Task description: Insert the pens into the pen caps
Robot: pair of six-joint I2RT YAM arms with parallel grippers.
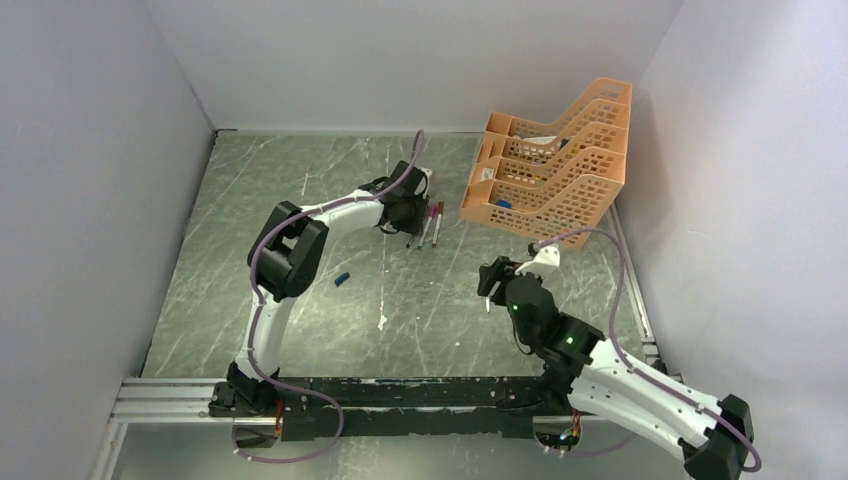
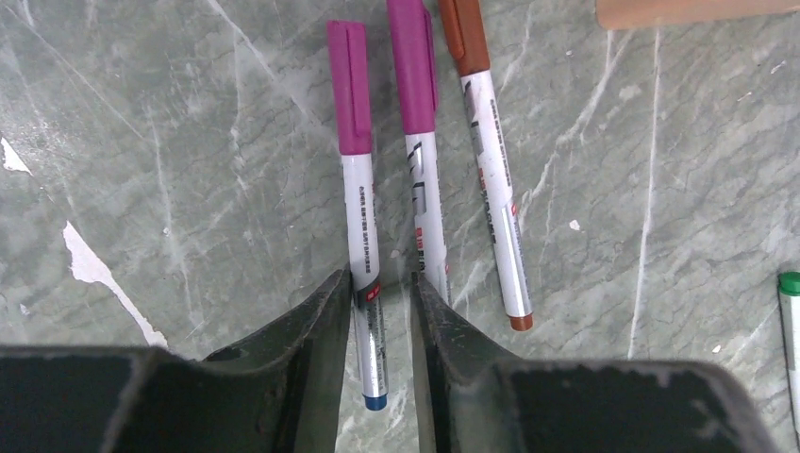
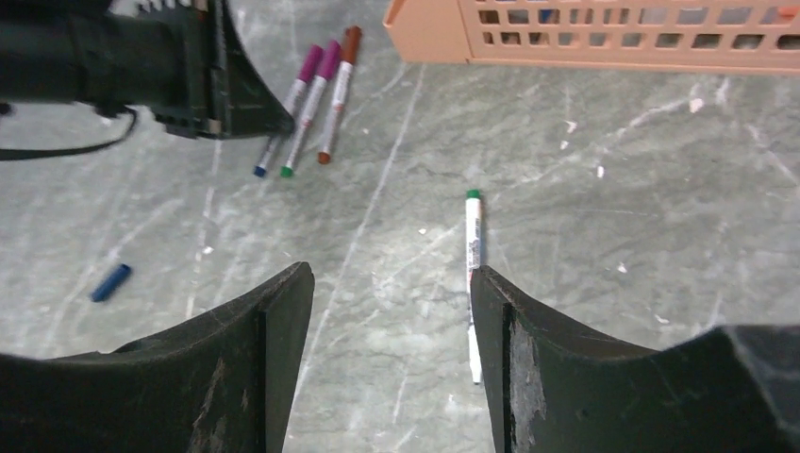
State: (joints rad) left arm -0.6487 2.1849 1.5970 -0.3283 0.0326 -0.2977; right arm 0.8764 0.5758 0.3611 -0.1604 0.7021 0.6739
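Observation:
Three capped pens lie side by side on the table. The left one (image 2: 361,217) wears a magenta cap (image 2: 349,85) and has a blue end. The middle one (image 2: 426,198) is magenta-capped and the right one (image 2: 495,198) brown-capped. My left gripper (image 2: 379,283) is low over the left pen, which lies loose between the slightly open fingers with a gap on its right side. A bare pen with a green end (image 3: 473,255) lies just ahead of my open right gripper (image 3: 389,278), by its right finger. A loose blue cap (image 3: 110,282) lies far left, also visible from above (image 1: 341,279).
The orange mesh tray (image 1: 550,170) stands at the back right, close to the right of the three pens (image 1: 428,225). White walls close in the table on the left, back and right. The left arm (image 1: 300,240) reaches across the middle.

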